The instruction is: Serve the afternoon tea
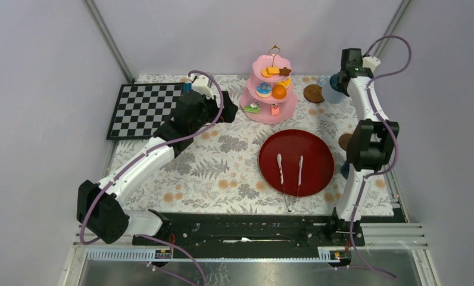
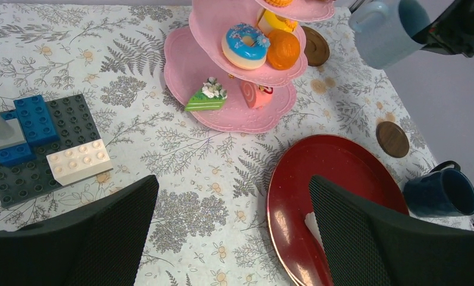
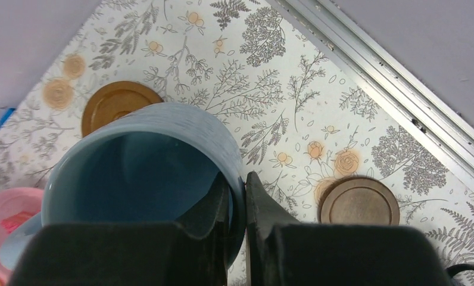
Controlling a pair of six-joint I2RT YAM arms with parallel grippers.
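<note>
My right gripper (image 3: 237, 182) was clamped tight on the wall of the light blue cup (image 3: 145, 173), one finger inside the rim and one outside. It held the cup tilted in the air at the far right of the table, close to the far saucer (image 3: 118, 107) but not set down on it. My left gripper (image 2: 234, 238) was wide open with nothing in it. It hovered over the flowered cloth to the left of the pink three-tier stand (image 1: 269, 89), with the building-block board (image 2: 38, 143) on one side and the dark red tray (image 2: 336, 173) on the other. The stand was at the far middle of the table and already carried sweets: a blue-iced donut (image 2: 245, 44) and an orange piece (image 2: 283, 49) on the middle tier, a green cake slice (image 2: 206, 98) and a pink roll (image 2: 256, 95) on the bottom tier, and biscuits (image 1: 274, 71) on top. I judged that part of the serving done. The cups were not. The near saucer (image 2: 393, 139) lay bare, and the dark blue cup (image 2: 440, 192) stood on the cloth beside it near the right edge, apart from it. The white tongs (image 1: 289, 173) lay on the tray, untouched by either gripper. By my reckoning one cup was on its way to a saucer, and the other was not yet picked up.
</note>
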